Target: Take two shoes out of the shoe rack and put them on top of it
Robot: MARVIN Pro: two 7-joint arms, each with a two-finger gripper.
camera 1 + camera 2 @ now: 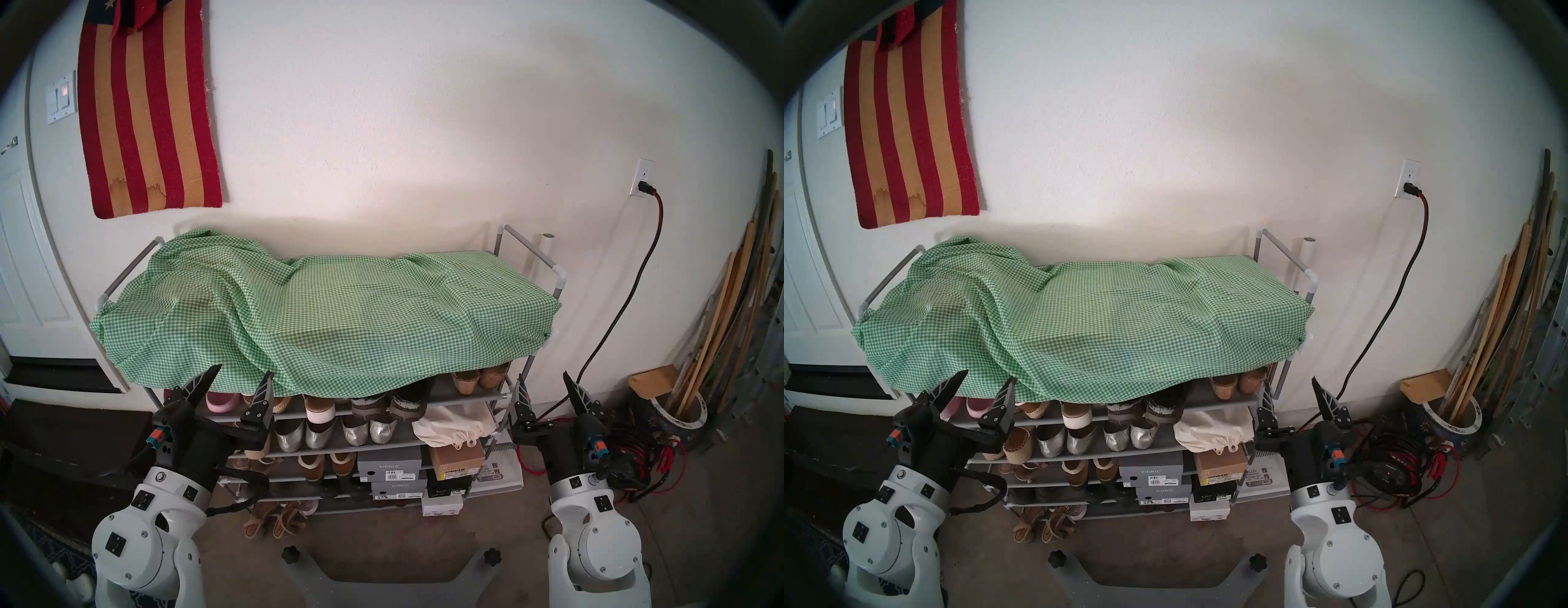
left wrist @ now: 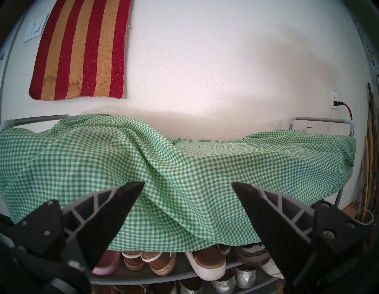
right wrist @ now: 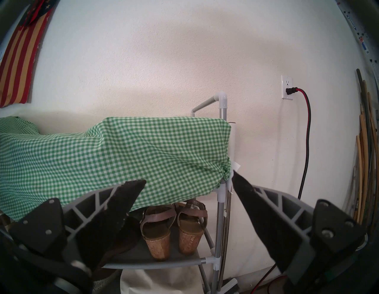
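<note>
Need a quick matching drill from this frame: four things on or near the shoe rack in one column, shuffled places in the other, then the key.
Things:
1. gingham cloth
2. dark brown clogs
3. silver flats
4. grey Vionic box

Places:
A. shelf directly below the clogs
B. draped over the top of the shoe rack
C. third shelf under the cloth, beside tan slippers
D. first shelf under the cloth, heels facing out

Pairs: 1-B, 2-D, 3-A, 4-C
</note>
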